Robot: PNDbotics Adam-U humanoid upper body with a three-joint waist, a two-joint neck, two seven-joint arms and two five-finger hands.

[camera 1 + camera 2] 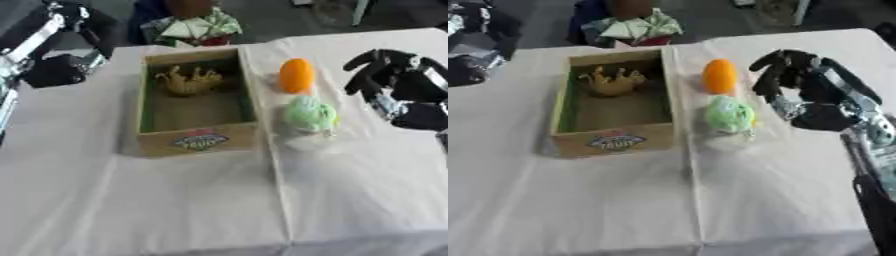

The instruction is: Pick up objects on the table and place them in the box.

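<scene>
- White cloth is covering the tabletop (175, 210), and our wooden box (198, 141) is sitting open left of centre, a printed label on its near wall.
- We are already seeing a tan toy animal (187, 80) lying inside the box toward its 12 o'clock end, so that one looks done.
- Two things are waiting outside: an orange egg-shaped object (720, 76) just beside the box's right wall, and a pale green rounded object (730, 114) at 6 o'clock from it, near but apparently not touching.
- We are holding our right hand (807, 95) at 3 o'clock of the orange piece, apart from it, fingers (765, 64) partly curled downward and gripping nothing.
- Our left hand (54, 70) is showing at 10 o'clock beyond the box; we cannot tell how it is set.
- Judging the risks: the orange piece is smooth and rounded, so a closing grasp could be squeezing it out sideways and rolling it toward the box wall or the far edge.
- Reaching low, we could be brushing the green object, since it is sitting so close on the near side.
- Wrinkles in the cloth could be snagging fingertips and dragging both pieces.
- Releasing too high could be bouncing the piece off the toy animal.
</scene>
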